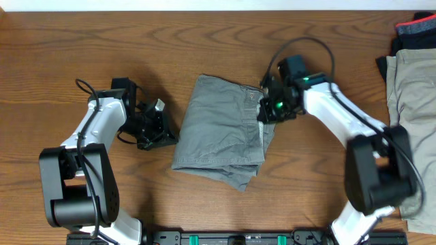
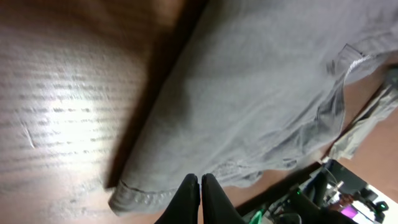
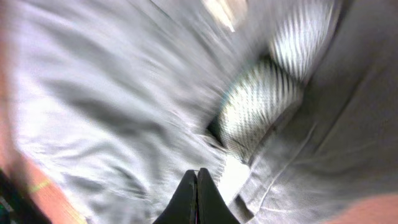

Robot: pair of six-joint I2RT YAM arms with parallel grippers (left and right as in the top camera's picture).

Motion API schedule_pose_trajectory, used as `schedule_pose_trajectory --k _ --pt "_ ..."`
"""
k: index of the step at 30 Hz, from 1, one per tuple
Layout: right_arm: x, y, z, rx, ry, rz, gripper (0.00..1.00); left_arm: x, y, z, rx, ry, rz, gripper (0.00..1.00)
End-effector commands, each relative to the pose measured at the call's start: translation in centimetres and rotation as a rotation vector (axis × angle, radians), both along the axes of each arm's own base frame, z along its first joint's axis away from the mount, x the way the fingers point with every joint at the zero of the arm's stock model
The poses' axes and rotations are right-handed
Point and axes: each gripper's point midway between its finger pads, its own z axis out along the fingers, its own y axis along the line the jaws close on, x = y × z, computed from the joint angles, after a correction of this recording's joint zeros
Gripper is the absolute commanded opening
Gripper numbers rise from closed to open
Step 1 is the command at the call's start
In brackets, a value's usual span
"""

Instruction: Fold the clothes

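Observation:
The mid-grey shorts [image 1: 221, 129] lie folded into a rough rectangle at the middle of the table. My left gripper [image 1: 170, 138] is low at their left edge and shut, with nothing between its fingers. In the left wrist view its tips [image 2: 200, 177] meet just before the hem of the shorts [image 2: 261, 93]. My right gripper [image 1: 263, 114] is over the shorts' right edge, shut, its closed tips [image 3: 197, 171] against the grey cloth [image 3: 112, 106] beside a pale ribbed pocket lining [image 3: 261, 106]. The khaki trousers [image 1: 409, 88] lie at the table's right edge.
A dark garment with a red stripe [image 1: 415, 30] sits at the back right corner, above the trousers. Bare wooden tabletop [image 1: 102, 47] surrounds the shorts. The arm bases stand along the front edge.

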Motion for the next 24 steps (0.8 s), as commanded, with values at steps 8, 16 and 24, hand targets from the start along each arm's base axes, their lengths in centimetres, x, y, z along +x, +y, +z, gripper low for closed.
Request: schedule_pose_trajectory --k 8,16,24 --pt "6.0 -0.6 12.3 0.046 -0.467 -0.057 0.01 0.2 -1.7 2.7 -0.054 -0.102 -0.068 0.06" --pt "7.2 -0.2 4.5 0.030 -0.259 -0.158 0.01 -2.1 -3.8 1.1 0.183 -0.103 -0.228 0.15" --pt "5.7 -0.4 -3.7 -0.048 -0.111 -0.043 0.03 -4.6 -3.8 -0.7 0.230 -0.031 -0.258 0.31"
